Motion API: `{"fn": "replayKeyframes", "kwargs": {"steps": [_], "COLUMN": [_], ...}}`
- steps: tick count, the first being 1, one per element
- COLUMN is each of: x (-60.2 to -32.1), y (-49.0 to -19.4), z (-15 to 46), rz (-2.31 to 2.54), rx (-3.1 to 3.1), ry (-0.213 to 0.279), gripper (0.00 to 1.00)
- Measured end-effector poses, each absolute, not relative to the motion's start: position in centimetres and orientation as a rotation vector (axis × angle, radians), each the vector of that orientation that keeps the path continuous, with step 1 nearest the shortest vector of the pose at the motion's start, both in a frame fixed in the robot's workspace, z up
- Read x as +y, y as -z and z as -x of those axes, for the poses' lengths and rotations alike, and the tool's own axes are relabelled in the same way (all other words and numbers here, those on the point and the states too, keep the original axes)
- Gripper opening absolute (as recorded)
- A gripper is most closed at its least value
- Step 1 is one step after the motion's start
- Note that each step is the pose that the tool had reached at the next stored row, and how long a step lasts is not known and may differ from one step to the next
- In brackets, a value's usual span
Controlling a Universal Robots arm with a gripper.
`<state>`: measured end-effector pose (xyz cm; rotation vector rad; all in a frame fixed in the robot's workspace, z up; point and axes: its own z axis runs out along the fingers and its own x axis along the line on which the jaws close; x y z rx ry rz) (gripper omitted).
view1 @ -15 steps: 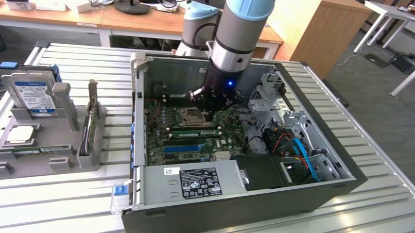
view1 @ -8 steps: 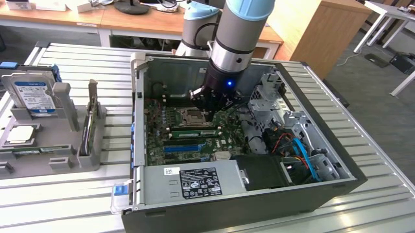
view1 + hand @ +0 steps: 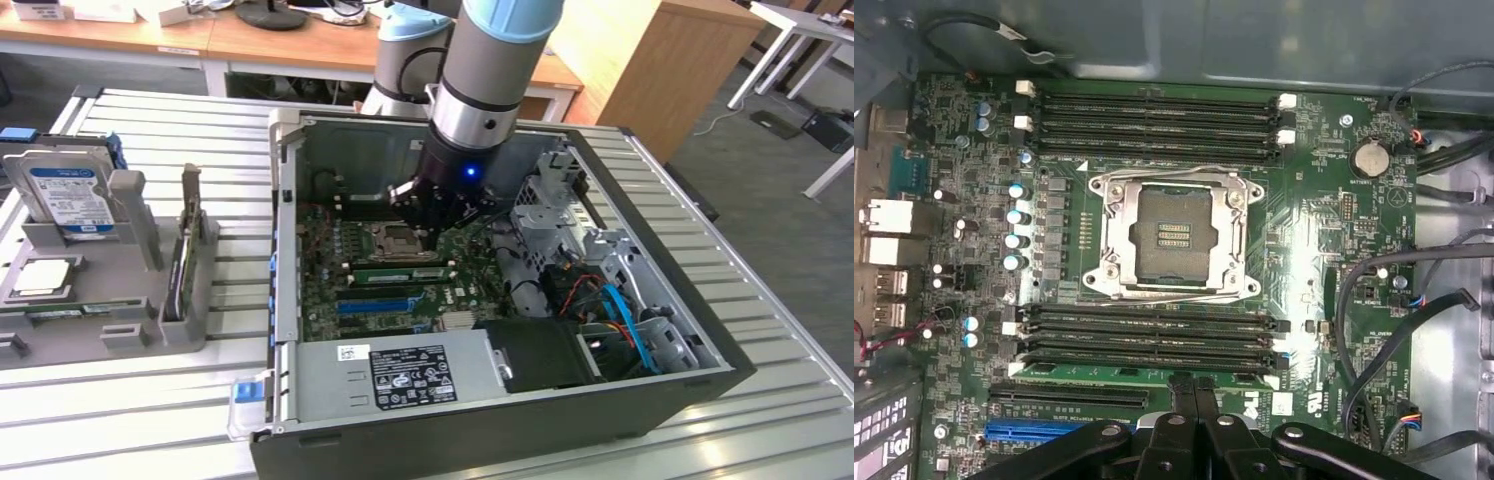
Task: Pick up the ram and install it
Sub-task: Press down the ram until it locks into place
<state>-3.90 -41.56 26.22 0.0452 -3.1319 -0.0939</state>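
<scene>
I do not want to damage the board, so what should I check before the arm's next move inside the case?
1. Gripper shut, nothing between its fingers: ok.
2. Ram lying among the memory slots, nearest the gripper: ok.
3. Ram fully seated: cannot tell.
4. CPU socket clear of the gripper: ok.
5. Cables away from the memory slots: ok.

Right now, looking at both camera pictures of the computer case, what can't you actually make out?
- Exterior view: the gripper's fingertips, sunk in the case behind its own black body, so whether they hold the ram is unclear.
- Wrist view: the gripper is cut off by the picture's edge; nothing shows between its shut fingers.
- Exterior view: print on the power supply label, too small.
- Exterior view: the motherboard under the arm.
</scene>
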Motion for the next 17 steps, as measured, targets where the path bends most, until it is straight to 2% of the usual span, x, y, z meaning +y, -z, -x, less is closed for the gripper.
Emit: {"fn": "replayKeyframes", "kwargs": {"steps": [17], "x": [-41.6], "y": [-26.2], "z": [5.5], "rz": [-0.040], "rx": [-3.136], "ry": [0.094], "gripper": [0.11]}}
